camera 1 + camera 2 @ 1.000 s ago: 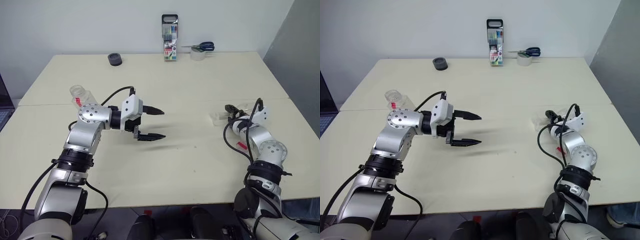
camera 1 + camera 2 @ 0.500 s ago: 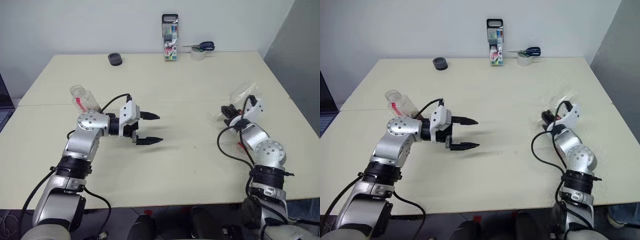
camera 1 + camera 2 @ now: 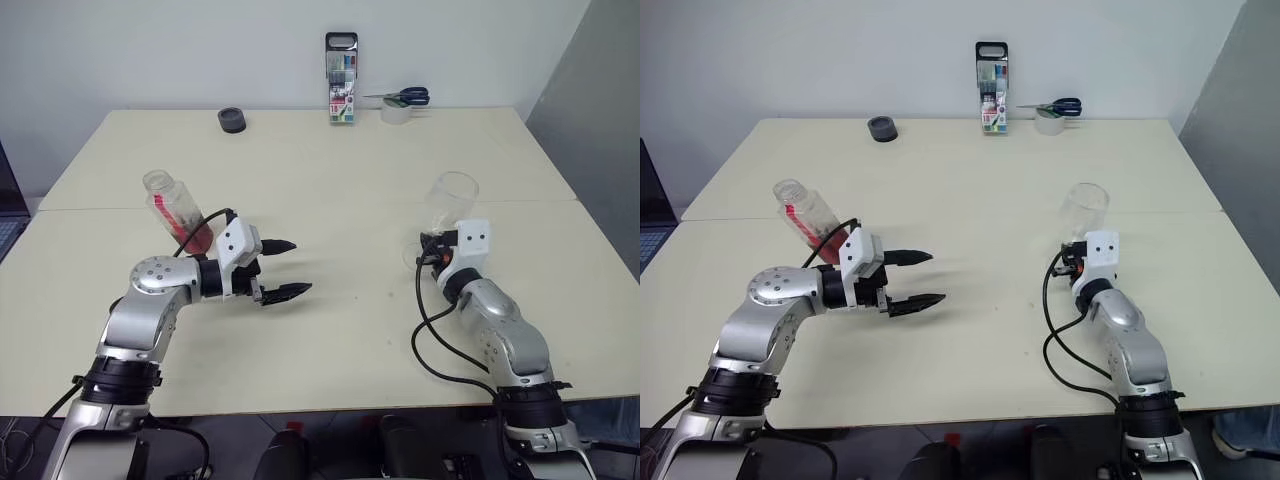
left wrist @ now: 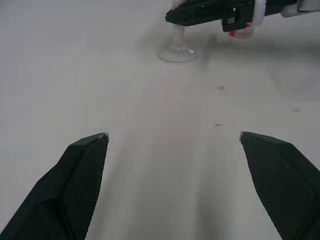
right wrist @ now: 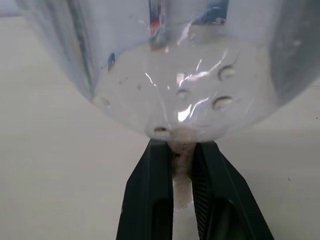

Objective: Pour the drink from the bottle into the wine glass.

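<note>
Though partly hidden, bottle point(image 3: 178, 212) apparently upright behind left end effector point(image 3: 282, 268).

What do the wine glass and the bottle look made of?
Wine glass: clear and glossy, glass or hard plastic; bright highlights and droplets show on its bowl in the right wrist view. Bottle: thin clear plastic, judging by its dull sheen, with red-tinted liquid inside.
</note>
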Available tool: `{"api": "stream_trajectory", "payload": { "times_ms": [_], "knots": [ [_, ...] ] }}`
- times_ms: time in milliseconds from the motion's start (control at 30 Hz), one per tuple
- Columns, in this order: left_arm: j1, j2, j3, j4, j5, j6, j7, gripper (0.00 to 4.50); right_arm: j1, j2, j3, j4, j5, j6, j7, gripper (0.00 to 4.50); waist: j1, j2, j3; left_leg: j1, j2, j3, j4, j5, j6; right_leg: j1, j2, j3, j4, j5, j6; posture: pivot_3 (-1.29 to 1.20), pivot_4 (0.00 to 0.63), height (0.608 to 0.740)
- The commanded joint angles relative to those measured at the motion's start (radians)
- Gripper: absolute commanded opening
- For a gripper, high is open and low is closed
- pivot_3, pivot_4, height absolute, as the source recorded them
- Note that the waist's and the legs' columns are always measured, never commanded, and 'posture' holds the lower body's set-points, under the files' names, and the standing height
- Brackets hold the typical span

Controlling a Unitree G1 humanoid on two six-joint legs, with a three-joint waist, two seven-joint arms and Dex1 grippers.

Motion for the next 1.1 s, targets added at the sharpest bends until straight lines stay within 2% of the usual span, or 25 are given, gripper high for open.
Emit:
{"api": "stream_trajectory", "payload": {
  "times_ms": [33, 300, 600, 900, 1100],
  "knots": [
    [0.037, 0.003, 0.057, -0.113, -0.031, 0.043, 0.079, 4.5, 0.01, 0.001, 0.031, 0.09, -0.046, -0.09, 0.076, 0.22, 0.001, -0.001, 0.0, 0.0, 0.0, 0.0, 0.0, 0.0, 0.0, 0.0, 0.0, 0.0, 0.0, 0.0, 0.0, 0.0, 0.15, 0.74],
    [0.233, 0.044, 0.196, -0.354, -0.077, 0.181, 0.216, 4.5, -0.19, 0.065, 0.139, 0.173, -0.091, -0.224, 0.277, 0.22, -0.021, 0.002, 0.003, 0.001, 0.004, 0.003, -0.001, 0.0, 0.0, -0.003, 0.001, 0.003, 0.001, 0.0, 0.0, 0.0, 0.15, 0.74],
    [0.304, 0.071, 0.317, -0.474, -0.128, 0.281, 0.326, 4.5, -0.385, 0.212, 0.228, 0.472, -0.141, -0.337, 0.424, 0.22, 0.014, 0.004, 0.004, -0.001, -0.001, 0.0, 0.0, 0.0, 0.0, -0.001, -0.002, 0.0, 0.0, 0.0, -0.001, 0.0, 0.15, 0.74],
    [0.334, 0.082, 0.349, -0.513, -0.159, 0.302, 0.363, 4.5, -0.467, 0.257, 0.214, 0.725, -0.231, -0.539, 0.404, 0.22, 0.016, 0.004, 0.004, -0.001, 0.0, 0.0, -0.001, 0.0, -0.001, -0.002, -0.001, 0.0, -0.004, 0.001, 0.0, 0.0, 0.15, 0.74],
    [0.323, 0.079, 0.325, -0.473, -0.154, 0.268, 0.353, 4.5, -0.454, 0.26, 0.211, 0.758, -0.241, -0.565, 0.423, 0.22, 0.016, 0.004, 0.004, -0.001, 0.0, 0.001, -0.001, 0.0, -0.001, -0.002, -0.001, 0.0, -0.003, 0.001, 0.0, 0.0, 0.15, 0.74]
  ]
}}
